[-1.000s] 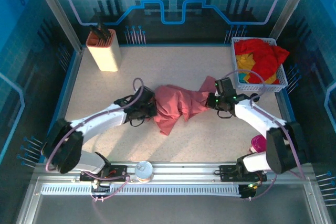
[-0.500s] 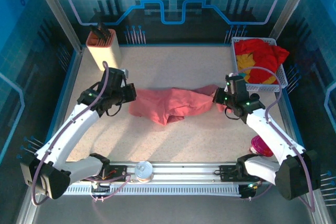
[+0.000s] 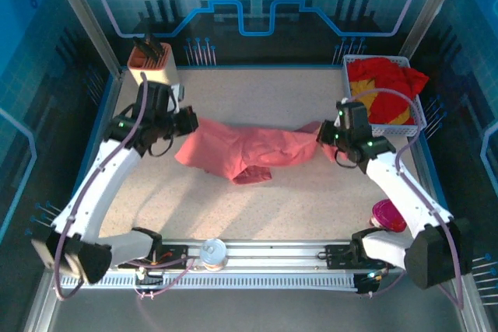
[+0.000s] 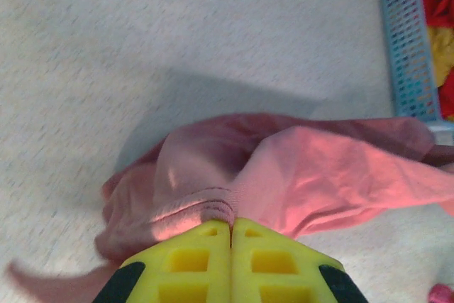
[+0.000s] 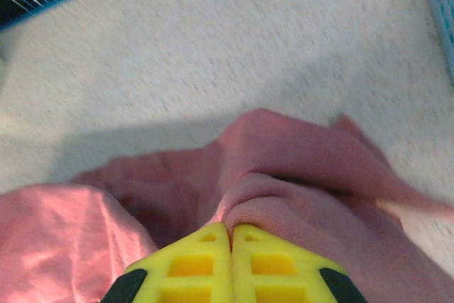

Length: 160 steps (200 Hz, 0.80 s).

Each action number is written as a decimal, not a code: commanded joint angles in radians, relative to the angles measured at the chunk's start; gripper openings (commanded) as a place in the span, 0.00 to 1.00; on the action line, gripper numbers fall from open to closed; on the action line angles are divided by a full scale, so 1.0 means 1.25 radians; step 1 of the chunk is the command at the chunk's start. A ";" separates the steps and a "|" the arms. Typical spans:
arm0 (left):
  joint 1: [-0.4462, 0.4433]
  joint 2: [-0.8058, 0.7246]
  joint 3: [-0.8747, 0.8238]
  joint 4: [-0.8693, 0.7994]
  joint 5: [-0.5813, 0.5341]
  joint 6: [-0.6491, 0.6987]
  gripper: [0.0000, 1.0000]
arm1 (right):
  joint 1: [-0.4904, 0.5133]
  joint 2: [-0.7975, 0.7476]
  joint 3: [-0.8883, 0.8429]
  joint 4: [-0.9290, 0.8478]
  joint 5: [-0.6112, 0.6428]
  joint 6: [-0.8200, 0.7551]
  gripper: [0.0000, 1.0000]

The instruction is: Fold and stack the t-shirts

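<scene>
Left fingers (image 4: 195, 260) pinching salmon-pink t-shirt (image 3: 241, 149) edge, right fingers (image 5: 191, 264) pinching opposite edge (cloth slung between)

Speckled beige table (image 3: 264, 99), white mesh basket (image 3: 387, 130) at far right corner, tan holder (image 3: 158, 83) with dark tools at far left, magenta round object (image 3: 387, 214) near right edge, silvery round tin (image 3: 212, 252) on near rail

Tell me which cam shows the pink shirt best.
Top external: the whole pink shirt shows, stretched between the left gripper and right gripper. Each wrist view gives a close-up of bunched cloth at its own shut jaws.
</scene>
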 commanded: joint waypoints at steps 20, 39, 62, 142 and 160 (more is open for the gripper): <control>0.048 0.185 0.225 0.105 0.133 0.004 0.00 | -0.008 0.106 0.205 0.097 0.028 -0.028 0.00; 0.068 0.261 0.368 0.101 0.163 0.002 0.00 | -0.008 0.132 0.275 0.130 0.061 -0.053 0.00; 0.081 0.320 0.526 0.078 0.167 0.026 0.00 | -0.009 0.134 0.317 0.183 0.082 -0.087 0.00; 0.107 0.182 0.407 0.060 0.214 0.020 0.00 | -0.004 0.020 0.179 0.164 0.053 -0.112 0.01; 0.108 0.101 0.270 0.042 0.200 0.005 0.00 | 0.001 -0.012 0.112 0.098 -0.002 -0.091 0.01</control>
